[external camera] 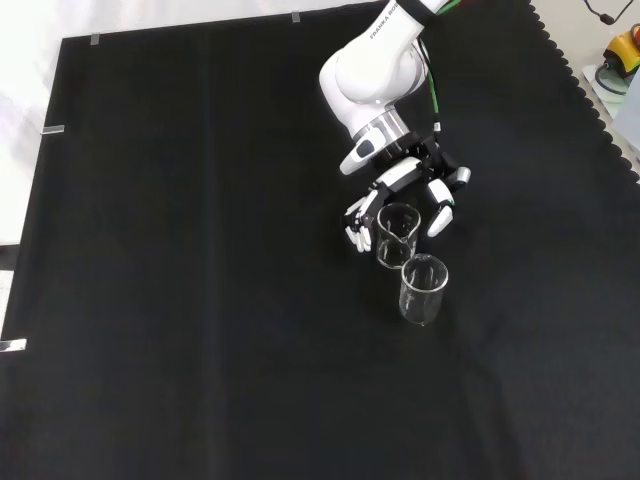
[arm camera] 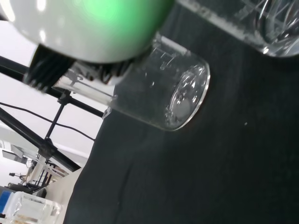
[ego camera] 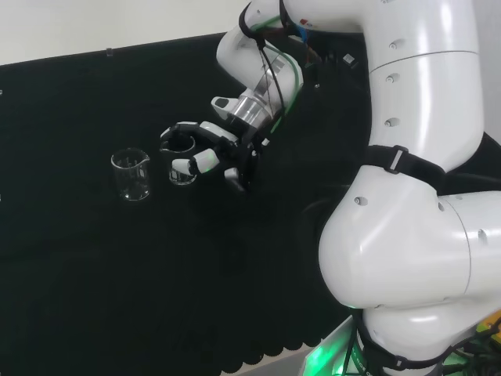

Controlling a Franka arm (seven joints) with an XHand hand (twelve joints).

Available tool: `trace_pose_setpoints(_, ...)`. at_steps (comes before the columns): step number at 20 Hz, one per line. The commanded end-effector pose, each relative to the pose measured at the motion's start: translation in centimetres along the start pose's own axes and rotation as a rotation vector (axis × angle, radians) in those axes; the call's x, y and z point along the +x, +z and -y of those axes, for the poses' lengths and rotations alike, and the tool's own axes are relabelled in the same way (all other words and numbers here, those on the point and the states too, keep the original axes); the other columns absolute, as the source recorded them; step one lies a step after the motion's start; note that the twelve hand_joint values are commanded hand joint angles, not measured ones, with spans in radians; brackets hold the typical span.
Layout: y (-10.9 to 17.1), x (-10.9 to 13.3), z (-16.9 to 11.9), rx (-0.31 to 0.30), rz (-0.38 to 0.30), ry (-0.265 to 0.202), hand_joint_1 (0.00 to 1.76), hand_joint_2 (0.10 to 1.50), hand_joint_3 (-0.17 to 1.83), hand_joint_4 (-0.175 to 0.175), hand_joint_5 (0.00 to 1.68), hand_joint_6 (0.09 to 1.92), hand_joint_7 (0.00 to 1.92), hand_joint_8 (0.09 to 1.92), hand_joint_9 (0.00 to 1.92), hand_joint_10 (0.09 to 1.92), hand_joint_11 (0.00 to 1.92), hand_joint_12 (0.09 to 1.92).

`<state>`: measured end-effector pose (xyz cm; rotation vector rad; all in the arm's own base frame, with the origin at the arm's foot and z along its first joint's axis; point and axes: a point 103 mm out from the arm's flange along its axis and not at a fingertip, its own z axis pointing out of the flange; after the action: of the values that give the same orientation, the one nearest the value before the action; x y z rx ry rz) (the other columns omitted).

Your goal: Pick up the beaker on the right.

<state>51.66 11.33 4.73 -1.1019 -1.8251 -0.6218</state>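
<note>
- We saw one black cloth point(external camera: 180, 300) covering the whole bench, scalloped along its edge.
- We saw one white jointed robot arm point(ego camera: 407, 204), reaching over the cloth from the right of the head view.
- We counted one black and white hand point(external camera: 410, 185), its fingers curled round one of the beakers on both sides.
- We counted two clear glass beakers, both upright on the cloth and just beside each other.
- The clear glass beaker inside the hand point(ego camera: 182, 168) was the right one of the pair in the head view.
- The free clear glass beaker point(ego camera: 131, 174) stood to its left there, outside the fingers.
</note>
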Motion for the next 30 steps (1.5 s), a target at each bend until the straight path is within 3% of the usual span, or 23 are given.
trace_pose_setpoints(1,0.3,0.1,-0.3,-0.005,-0.023,-0.001,1.01,0.28,1.12,-0.040,0.32,0.76,0.49,0.65,0.44,0.57,0.00,1.29)
trace_pose_setpoints(16,0.4,0.0,-0.1,0.002,-0.020,0.005,1.02,0.28,1.12,-0.037,0.35,0.79,0.49,0.66,0.44,0.57,0.00,1.29)
trace_pose_setpoints(23,-0.9,-0.3,0.5,0.043,0.011,-0.004,1.04,0.29,1.11,-0.032,0.41,1.01,0.51,0.66,0.46,0.58,0.00,1.30)
trace_pose_setpoints(30,-0.9,-0.2,0.2,0.051,0.021,-0.007,1.05,0.29,1.12,-0.030,0.43,1.08,0.52,0.66,0.48,0.58,0.00,1.31)
